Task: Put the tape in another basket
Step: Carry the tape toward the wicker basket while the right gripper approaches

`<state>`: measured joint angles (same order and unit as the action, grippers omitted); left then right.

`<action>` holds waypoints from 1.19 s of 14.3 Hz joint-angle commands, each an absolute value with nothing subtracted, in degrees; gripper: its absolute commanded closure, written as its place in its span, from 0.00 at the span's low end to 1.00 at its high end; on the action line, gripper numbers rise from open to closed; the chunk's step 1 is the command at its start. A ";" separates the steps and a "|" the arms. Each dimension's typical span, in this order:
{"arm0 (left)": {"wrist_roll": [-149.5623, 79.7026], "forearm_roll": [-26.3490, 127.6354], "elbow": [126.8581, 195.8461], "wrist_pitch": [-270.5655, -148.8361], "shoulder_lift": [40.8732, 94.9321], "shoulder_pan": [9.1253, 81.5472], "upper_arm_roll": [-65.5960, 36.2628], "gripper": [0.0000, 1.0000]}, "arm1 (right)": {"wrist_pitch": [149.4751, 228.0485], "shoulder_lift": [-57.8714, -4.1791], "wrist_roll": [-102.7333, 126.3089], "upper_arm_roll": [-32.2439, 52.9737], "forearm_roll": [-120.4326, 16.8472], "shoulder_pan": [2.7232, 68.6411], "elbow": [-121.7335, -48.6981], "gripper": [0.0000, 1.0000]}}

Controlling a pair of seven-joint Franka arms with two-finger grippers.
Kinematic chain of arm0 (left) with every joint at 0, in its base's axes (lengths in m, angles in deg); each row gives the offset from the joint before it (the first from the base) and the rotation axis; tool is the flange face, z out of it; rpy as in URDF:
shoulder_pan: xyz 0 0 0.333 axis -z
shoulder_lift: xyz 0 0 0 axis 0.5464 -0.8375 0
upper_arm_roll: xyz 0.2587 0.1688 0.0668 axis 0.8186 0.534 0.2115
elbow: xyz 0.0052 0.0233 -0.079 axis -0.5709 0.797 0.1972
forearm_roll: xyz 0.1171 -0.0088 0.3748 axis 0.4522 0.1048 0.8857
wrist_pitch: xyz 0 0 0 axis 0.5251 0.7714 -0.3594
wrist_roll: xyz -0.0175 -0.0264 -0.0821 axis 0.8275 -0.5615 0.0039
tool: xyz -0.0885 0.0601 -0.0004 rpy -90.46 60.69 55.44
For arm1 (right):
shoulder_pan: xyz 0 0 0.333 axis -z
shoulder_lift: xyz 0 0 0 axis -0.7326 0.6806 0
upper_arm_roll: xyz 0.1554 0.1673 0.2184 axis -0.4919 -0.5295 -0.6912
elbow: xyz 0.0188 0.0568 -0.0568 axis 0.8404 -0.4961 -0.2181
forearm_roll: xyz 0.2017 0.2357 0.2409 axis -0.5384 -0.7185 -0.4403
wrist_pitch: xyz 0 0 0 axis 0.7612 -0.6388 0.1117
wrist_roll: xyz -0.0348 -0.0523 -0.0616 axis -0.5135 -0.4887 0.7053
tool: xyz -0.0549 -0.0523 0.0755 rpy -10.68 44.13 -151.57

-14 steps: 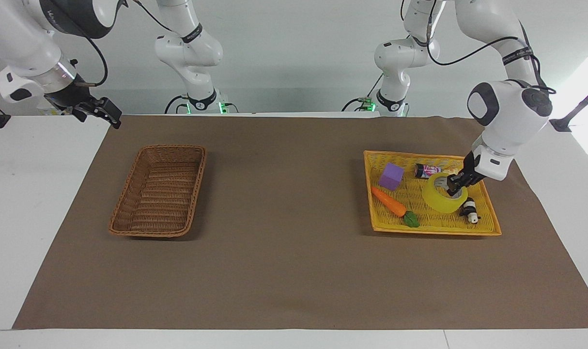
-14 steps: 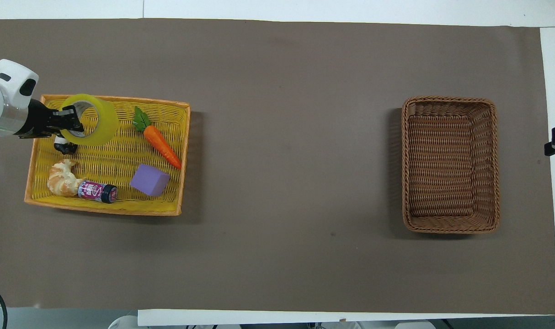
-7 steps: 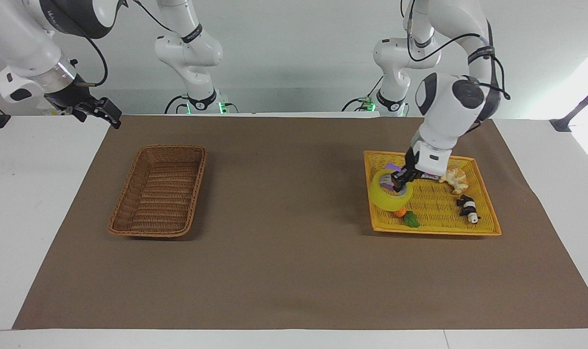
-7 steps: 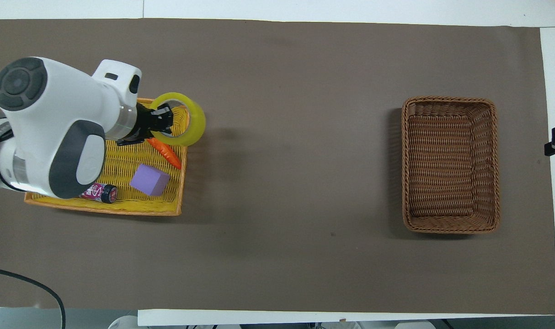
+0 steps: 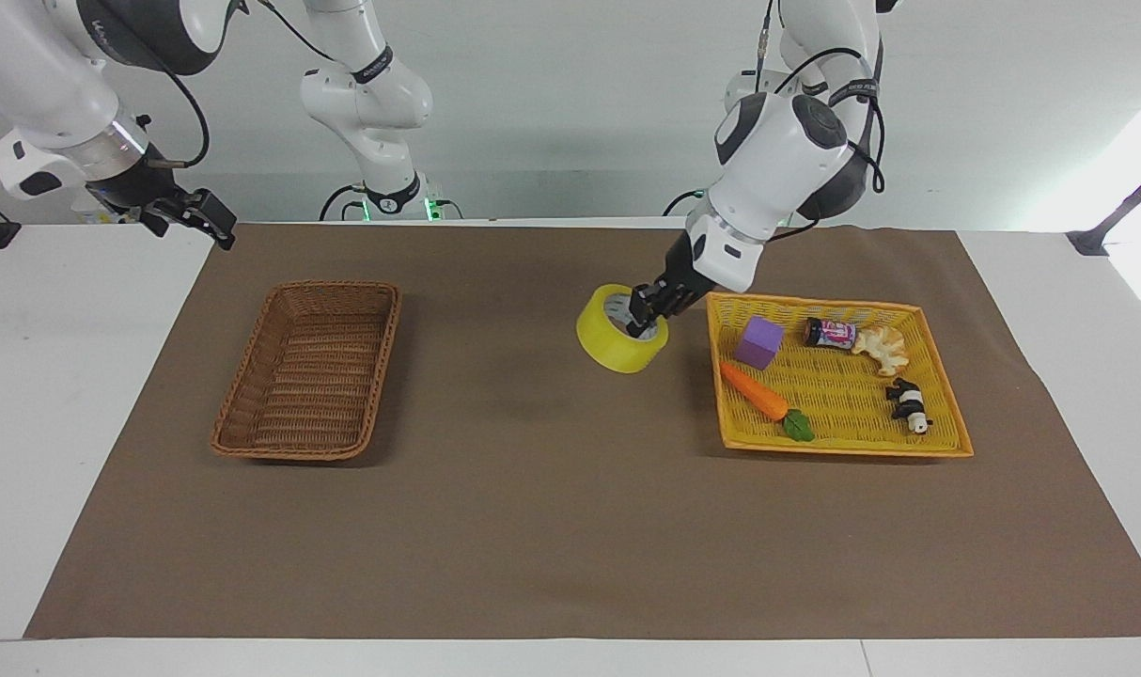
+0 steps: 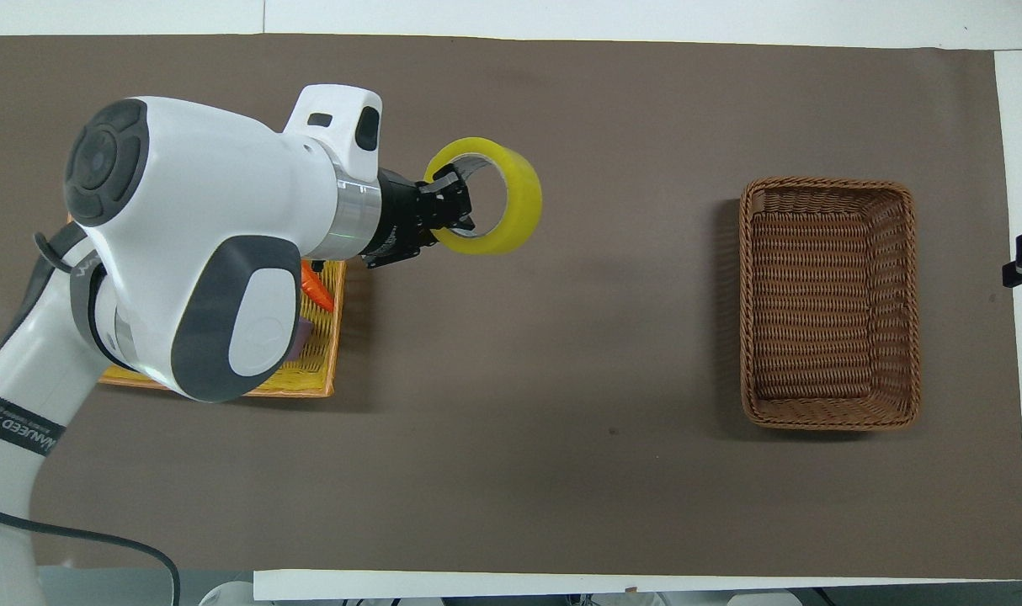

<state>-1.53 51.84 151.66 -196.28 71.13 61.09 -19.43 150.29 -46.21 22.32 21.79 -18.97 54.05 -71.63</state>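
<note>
Two arms in facing view: left gripper (image 5: 644, 315) fingers clamp tape (image 5: 619, 341) wall, up over counter (image 5: 552, 527) between yellow tray (image 5: 946, 400) and wicker basket (image 5: 309, 369). Right gripper (image 5: 199, 216) waits by basket's end, can't tell its fingers. Overhead view: same grip, tape (image 6: 511, 181) clear of tray.

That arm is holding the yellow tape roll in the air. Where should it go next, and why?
Probably onward toward the right arm's end. The left gripper grips the tape by its wall, over the brown mat between the yellow tray and the basket, which holds nothing. The right gripper waits off the mat.
</note>
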 commanded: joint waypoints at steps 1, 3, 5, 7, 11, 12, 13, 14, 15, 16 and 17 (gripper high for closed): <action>0.16 49.08 147.34 -198.23 69.53 63.18 -18.85 1.00 | 150.27 -47.25 22.42 21.61 -18.83 54.14 -72.69 0.00; -0.01 47.92 147.60 -198.06 69.88 64.05 -18.76 1.00 | 150.27 -47.25 22.42 21.61 -18.83 54.14 -72.69 0.00; 0.08 47.83 147.52 -197.53 70.14 64.50 -18.76 1.00 | 150.27 -47.25 22.42 21.61 -18.83 54.14 -72.69 0.00; -0.10 47.83 147.60 -195.78 70.49 64.41 -18.76 1.00 | 150.27 -47.25 22.42 21.61 -18.92 54.14 -72.69 0.00; -0.54 47.92 147.69 -195.42 70.58 63.80 -18.76 1.00 | 150.27 -47.25 22.42 21.61 -18.83 54.14 -72.69 0.00; -0.63 48.01 147.95 -195.33 70.58 63.79 -18.76 1.00 | 150.27 -47.25 22.42 21.61 -18.83 54.14 -72.69 0.00; -0.54 48.01 147.95 -195.33 70.67 63.79 -18.67 1.00 | 150.00 -47.25 22.34 21.61 -18.83 54.14 -72.69 0.00; -0.54 48.18 147.95 -195.33 70.67 63.79 -18.67 1.00 | 149.57 -47.33 22.34 21.43 -18.92 54.05 -72.87 0.00; -0.54 48.27 147.87 -194.64 70.76 63.79 -18.67 1.00 | 149.74 -47.42 22.07 21.08 -18.92 53.70 -72.87 0.00; -0.54 48.36 147.87 -193.76 71.02 63.79 -18.67 1.00 | 149.56 -47.51 20.77 20.99 -19.09 53.52 -73.04 0.00; -0.63 48.45 148.04 -193.49 71.02 63.79 -18.67 1.00 | 149.65 -48.03 17.01 20.99 -20.83 53.26 -74.79 0.00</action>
<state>-0.18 48.96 149.08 -195.44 70.82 63.63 -19.11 149.85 -46.24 20.95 21.33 -19.37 53.59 -71.79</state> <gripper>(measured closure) 0.789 0.000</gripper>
